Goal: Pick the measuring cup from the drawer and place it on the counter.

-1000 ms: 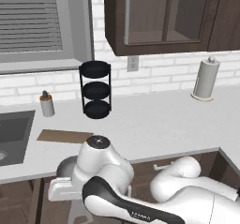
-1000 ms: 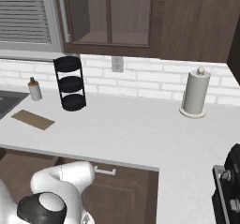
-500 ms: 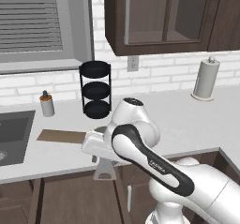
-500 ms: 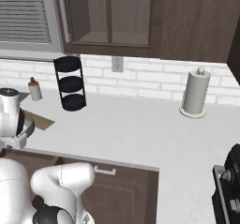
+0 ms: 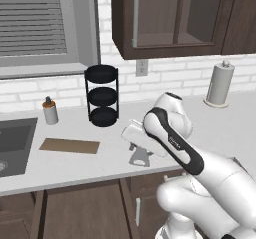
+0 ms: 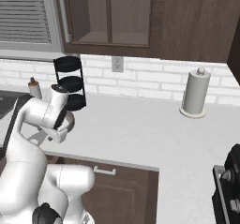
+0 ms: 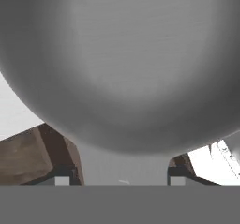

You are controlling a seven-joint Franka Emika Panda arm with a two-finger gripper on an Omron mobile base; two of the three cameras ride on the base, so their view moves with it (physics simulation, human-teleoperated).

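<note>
Hand view: measuring cup fills upper frame, hand clamped on its handle; lower gently, level, onto worktop.

Place: I'm driving the rig in a home kitchen, rendered.
Worktop: I see a long pale counter turning a corner on the right.
Sink: a dark basin sits at my far left.
Walls: white brick backsplash, window with blinds.
Storage: dark glass-door upper cabinet, brown lower cabinets.
Kitchen bits: paper towel roll, black tiered rack, small bottle, brown board.
</note>
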